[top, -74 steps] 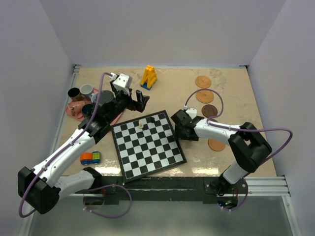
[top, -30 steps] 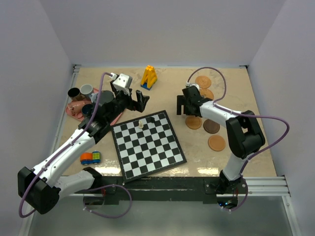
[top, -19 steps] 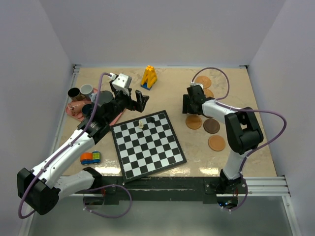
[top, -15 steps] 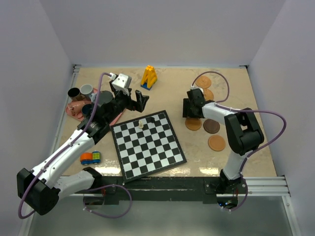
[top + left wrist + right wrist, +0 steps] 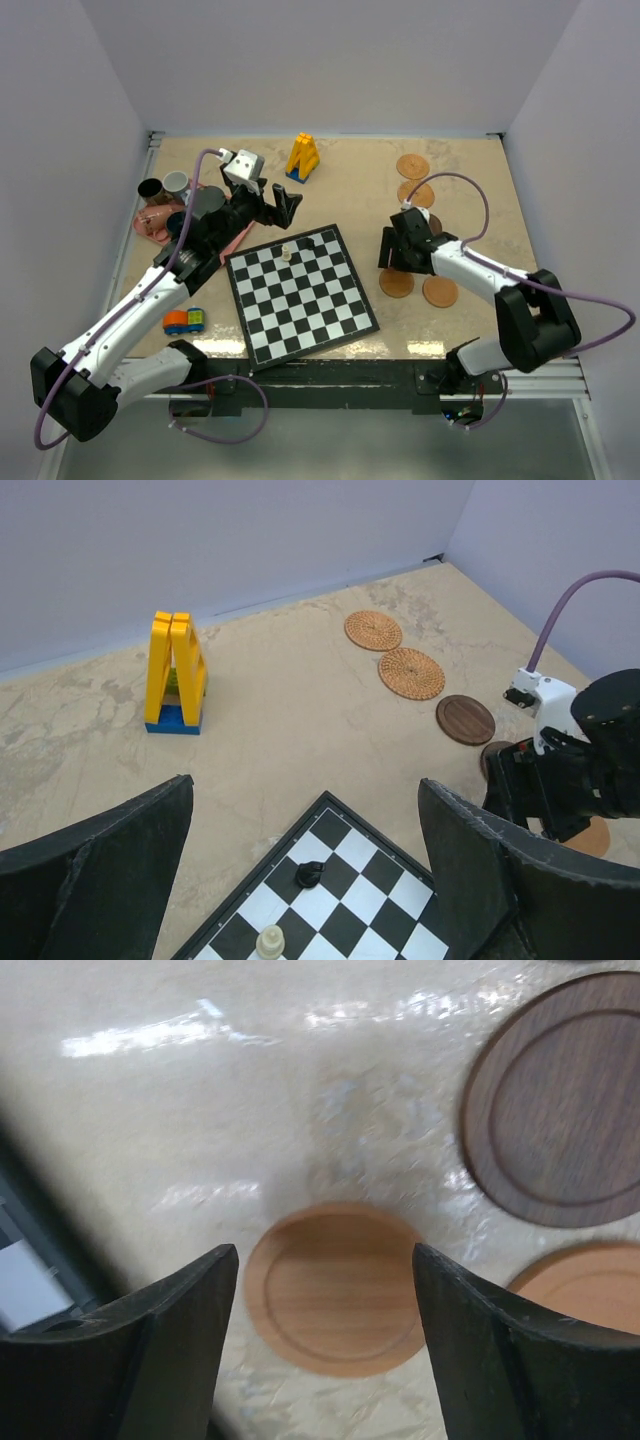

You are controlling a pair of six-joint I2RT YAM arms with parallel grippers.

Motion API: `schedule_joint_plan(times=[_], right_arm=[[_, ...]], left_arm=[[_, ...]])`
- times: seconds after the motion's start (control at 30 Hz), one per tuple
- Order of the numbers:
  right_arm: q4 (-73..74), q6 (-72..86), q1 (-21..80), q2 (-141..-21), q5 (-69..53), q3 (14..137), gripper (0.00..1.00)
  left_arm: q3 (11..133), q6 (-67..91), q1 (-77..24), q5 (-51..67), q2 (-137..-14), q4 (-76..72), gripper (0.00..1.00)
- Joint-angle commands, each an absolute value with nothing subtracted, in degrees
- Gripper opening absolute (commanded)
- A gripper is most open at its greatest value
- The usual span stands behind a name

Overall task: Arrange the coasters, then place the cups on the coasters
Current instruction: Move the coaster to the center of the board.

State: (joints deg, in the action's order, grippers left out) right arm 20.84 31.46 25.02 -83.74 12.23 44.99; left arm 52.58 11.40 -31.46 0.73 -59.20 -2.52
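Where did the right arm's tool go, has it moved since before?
Yes. The right tool moved toward the near edge. Earlier it was beyond the chessboard's far corner. Now it is beside the board's right side, open above a light coaster.

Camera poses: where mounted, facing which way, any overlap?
Top external: above and behind, looking down at table; left arm, right arm show.
Left wrist: left end effector, facing across chessboard toward right arm; own fingers show.
Right wrist: right end effector, facing down at tan coaster between own fingers.
Shared: top also sees that coaster.
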Motion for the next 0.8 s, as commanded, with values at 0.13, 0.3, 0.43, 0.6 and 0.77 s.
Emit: schedule_joint_plan(times=[0.13, 0.3, 0.43, 0.6, 0.77], right_arm=[[29.6, 37.8, 24.7, -71.3, 15.6, 50.4, 0.78], [22.3, 36.5, 15.3, -67.2, 9.1, 45.5, 0.72], [19.2, 37.8, 11.4, -65.8, 8.1, 41.6, 0.62], [17.8, 42.1, 10.3, -63.2, 8.6, 37.5, 0.58], [17.5, 45.7, 9.2, -60.2, 12.0, 35.4, 0.58]], left_arm=[[51.9, 12.1, -31.0, 1.4, -57.8, -5.3, 0.98], [51.9, 12.1, -31.1, 1.5, -57.7, -5.4, 0.98], [51.9, 12.2, -31.2, 1.7, -57.9, -5.4, 0.98], [52.0, 12.3, -31.2, 1.8, -57.7, -5.3, 0.98], [52.0, 12.5, -31.1, 1.8, -57.6, -5.2, 0.98]])
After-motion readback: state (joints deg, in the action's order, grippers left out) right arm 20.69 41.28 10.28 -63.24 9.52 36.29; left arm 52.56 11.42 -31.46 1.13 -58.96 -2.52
